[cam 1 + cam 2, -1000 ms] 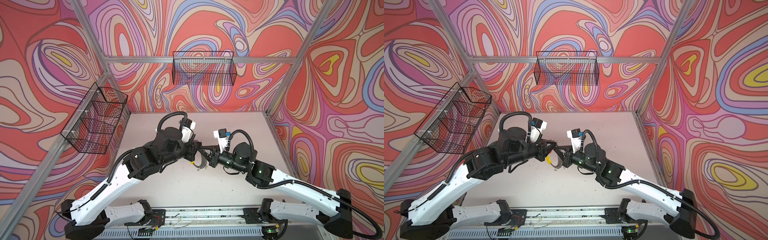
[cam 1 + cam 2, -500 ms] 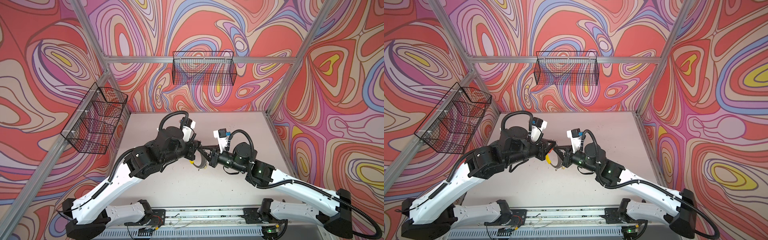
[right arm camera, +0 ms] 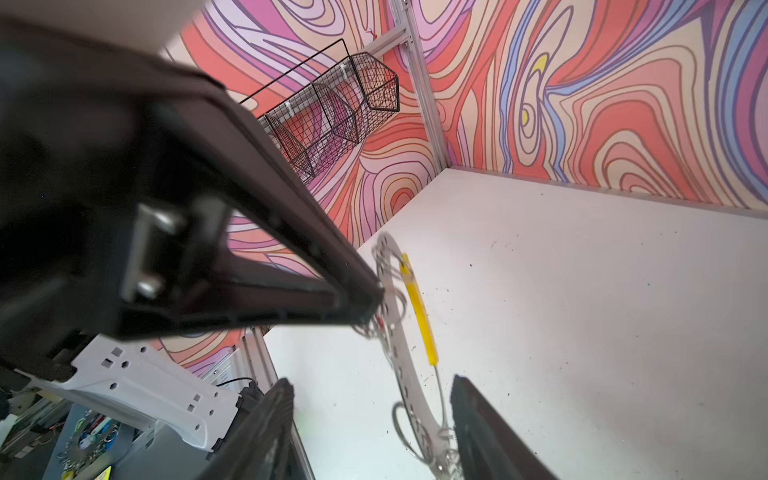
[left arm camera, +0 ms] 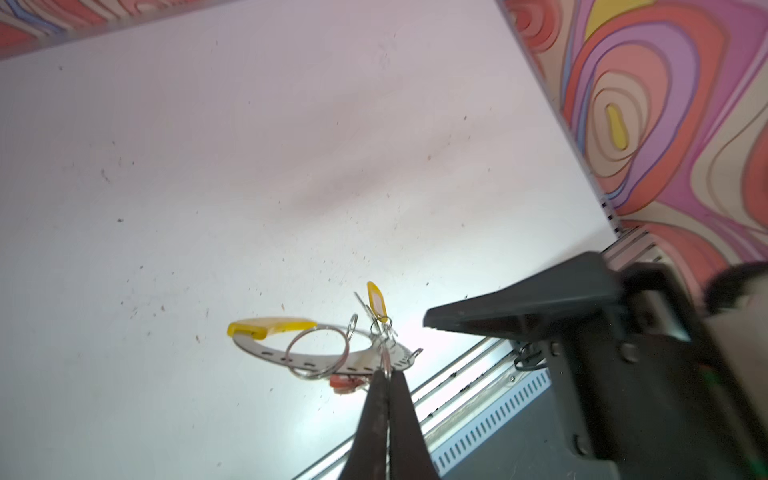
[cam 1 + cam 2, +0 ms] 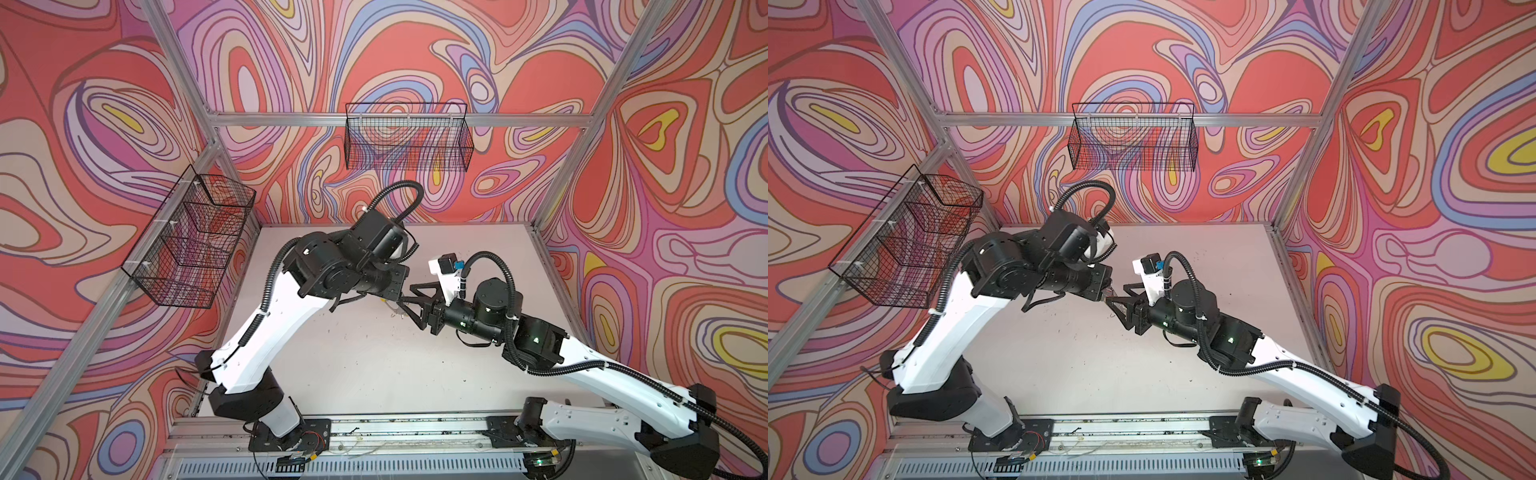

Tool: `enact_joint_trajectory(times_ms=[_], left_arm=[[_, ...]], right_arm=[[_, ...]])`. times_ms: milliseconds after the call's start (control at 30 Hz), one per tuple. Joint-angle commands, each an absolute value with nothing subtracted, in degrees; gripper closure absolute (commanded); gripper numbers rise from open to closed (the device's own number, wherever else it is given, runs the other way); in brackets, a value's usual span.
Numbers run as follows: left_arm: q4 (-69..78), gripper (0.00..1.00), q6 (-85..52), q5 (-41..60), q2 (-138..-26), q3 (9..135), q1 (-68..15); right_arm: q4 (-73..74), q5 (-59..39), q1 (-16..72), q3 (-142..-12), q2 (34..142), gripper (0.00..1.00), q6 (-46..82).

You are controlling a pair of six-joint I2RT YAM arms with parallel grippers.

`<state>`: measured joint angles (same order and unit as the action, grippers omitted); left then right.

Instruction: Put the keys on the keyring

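The keyring, a flat grey ring with a yellow arc and wire split rings, hangs above the table between the two arms. My left gripper is shut on a small wire ring at its rim. A key with a yellow tag dangles from the rim, and a red tag shows just under it. My right gripper is open; the keyring runs between its fingers, close to one. In both top views the left gripper and the right gripper meet tip to tip and hide the ring.
A black wire basket hangs on the back wall and a divided one on the left wall. The aluminium rail with both arm bases runs along the table's front edge. Patterned walls enclose the table.
My right gripper has opened and let go of the keyring. My left gripper has closed fully on the ring's rim, and its wrist has turned.
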<state>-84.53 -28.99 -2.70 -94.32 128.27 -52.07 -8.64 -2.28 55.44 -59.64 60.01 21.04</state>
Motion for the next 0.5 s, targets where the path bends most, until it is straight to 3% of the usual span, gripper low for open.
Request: enact_joint_trajectory(times_ms=[0, 467], left_arm=[[-93.63, 1.0, -30.93, -1.8, -95.36, 130.88, -52.14], [-100.95, 1.0, -36.0, 3.38, -101.19, 138.93, -52.06]], right_arm=[[-10.89, -0.01, 55.43, -60.26, 59.67, 0.34, 17.7], [-7.38, -6.43, 55.39, -57.01, 61.26, 0.34, 12.92]])
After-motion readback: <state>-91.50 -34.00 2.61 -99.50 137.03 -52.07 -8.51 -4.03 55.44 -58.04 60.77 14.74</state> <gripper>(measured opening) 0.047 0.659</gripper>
